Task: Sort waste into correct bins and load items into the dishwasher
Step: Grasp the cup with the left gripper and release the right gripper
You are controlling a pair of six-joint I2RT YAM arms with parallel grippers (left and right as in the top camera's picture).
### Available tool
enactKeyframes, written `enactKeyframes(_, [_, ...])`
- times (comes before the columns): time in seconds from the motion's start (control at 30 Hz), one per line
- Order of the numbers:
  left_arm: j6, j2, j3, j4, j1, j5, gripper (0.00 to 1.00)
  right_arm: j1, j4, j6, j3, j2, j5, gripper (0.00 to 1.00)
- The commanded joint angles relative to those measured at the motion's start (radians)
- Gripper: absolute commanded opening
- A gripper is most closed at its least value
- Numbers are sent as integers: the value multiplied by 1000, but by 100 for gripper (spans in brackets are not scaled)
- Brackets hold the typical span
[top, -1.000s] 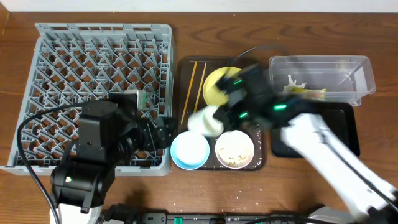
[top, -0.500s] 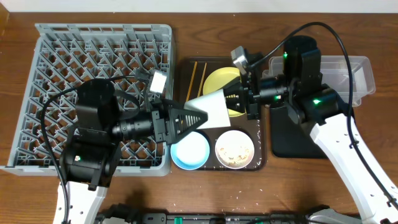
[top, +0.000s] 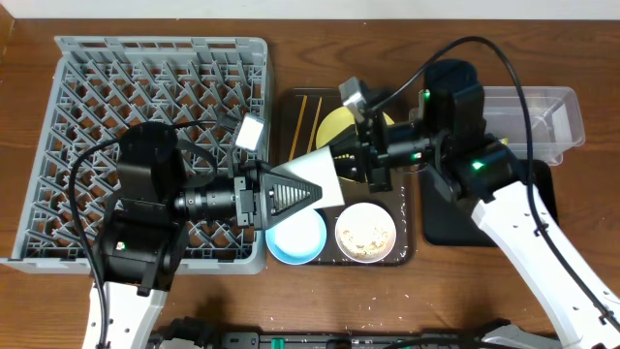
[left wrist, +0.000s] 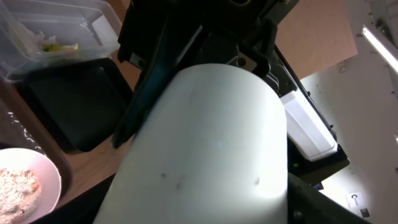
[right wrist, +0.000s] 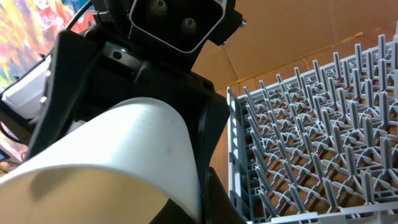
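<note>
Overhead view. A: what's that btwn the two arms?

B: Small white cup (top: 325, 177), smooth plastic, tapered, lying on its side in mid-air over the dark brown serving tray (top: 286, 116). Wide end faces the right gripper (top: 356, 160), narrow end sits in the left gripper (top: 295, 192).

A: Who's got it?

B: Right fingers are clamped on the wide end. The left wrist cam shows black fingers running along both sides of the cup. Left fingers flank the body, but I can't tell if they're pressing.

A: Under it?

B: Round yellow plate (top: 334, 131), glossy, w/ two thin wooden chopsticks (top: 302, 121) lying parallel just beside it. In front, a light blue bowl (top: 295, 236) and a beige-white bowl (top: 339, 233) holding crumbly rice-like leftovers (top: 366, 235). The bowls are just beside each other.

A: Room either side?

B: Tight on the left. The big grey plastic dish rack (top: 116, 78), lattice base & upright pegs, has its right edge just beside the tray, and the left arm lies across its front corner. On the right, the shallow black tray (top: 441, 218) sits close to the tray's edge, the clear plastic tub (top: 562, 107) behind it. A green-and-yellow wrapper (left wrist: 59, 46) is inside the tub, per the left wrist cam. Bare wood table (top: 320, 48) along the back.
</note>
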Motion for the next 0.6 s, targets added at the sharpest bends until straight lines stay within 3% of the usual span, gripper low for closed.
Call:
enactKeyframes(0.0, [8, -4, 14, 11, -4, 31, 68, 19, -2, 14, 8, 5, 61, 15])
enactKeyframes(0.03, [8, -4, 14, 11, -4, 31, 65, 12, -2, 14, 8, 5, 61, 38])
enactKeyframes(0.1, [33, -4, 14, 10, -4, 31, 61, -5, -2, 20, 8, 5, 68, 53])
enactKeyframes(0.2, [67, -4, 14, -30, -2, -26, 57, -61, -27, 33, 8, 5, 101, 59])
enactKeyframes(0.33, [131, -11, 14, -187, 2, -230, 55, -156, -117, 33, 8, 3, 154, 60])
enactKeyframes(0.4, [157, -19, 16, -298, 18, -380, 55, -188, -194, 32, 8, 2, 208, 61])
enactKeyframes(0.57, [166, -39, 133, -696, 129, -994, 54, -196, -441, -11, 8, 1, 441, 62])
